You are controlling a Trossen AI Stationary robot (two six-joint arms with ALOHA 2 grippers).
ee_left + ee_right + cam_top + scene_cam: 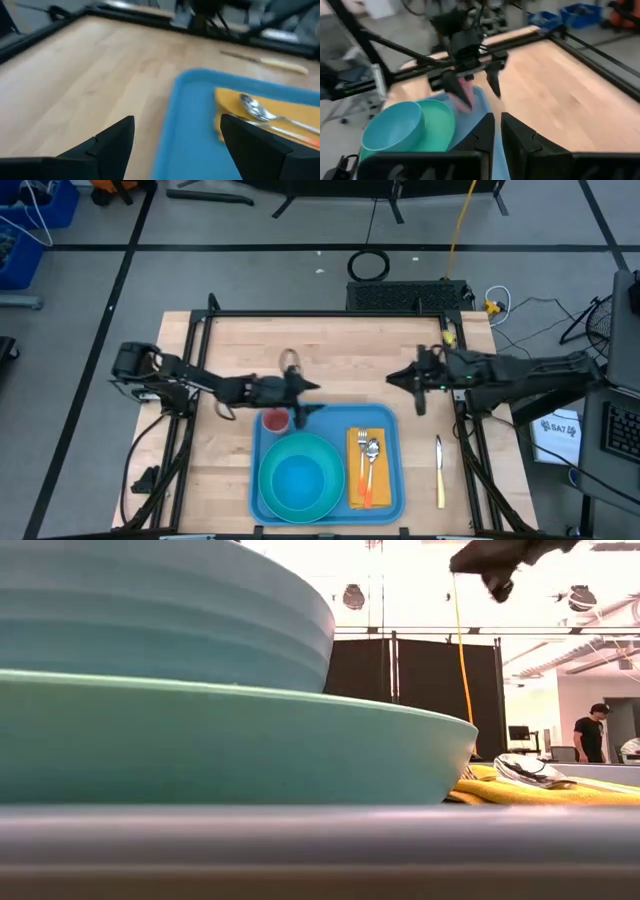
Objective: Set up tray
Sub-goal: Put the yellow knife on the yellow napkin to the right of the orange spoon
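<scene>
1. High view: the light-blue tray (328,462) lies at the table's near edge, between the two arms. It already carries a teal plate (300,476) with a blue bowl (298,483) on it, a small red cup (275,421) at its far left corner, and a yellow-orange napkin (367,468) with a fork (363,463) and spoon (373,452). A knife (438,471) lies on the bare wood table (340,350) just right of the tray, so the setting looks nearly done, with the knife seemingly the piece left. The left gripper (306,400) hovers beside the cup at the tray's far left corner; the right gripper (410,387) hangs over the wood beyond the tray's far right corner.

2. Low view: plate and bowl fill the foreground behind the tray rim (320,840). The napkin and spoon show at right, a gripper hangs high above, and a person (592,733) stands far back in the room.

3. Left wrist view: the left arm's fingers (115,137) are spread wide and hold nothing, poised over the tray's far edge, with spoon and napkin ahead and the knife beyond.

4. Right wrist view: the right arm's fingers (485,131) are nearly together and empty. Opposite, the left gripper stands open above and to the side of the cup, which sits clear of its tips.
</scene>
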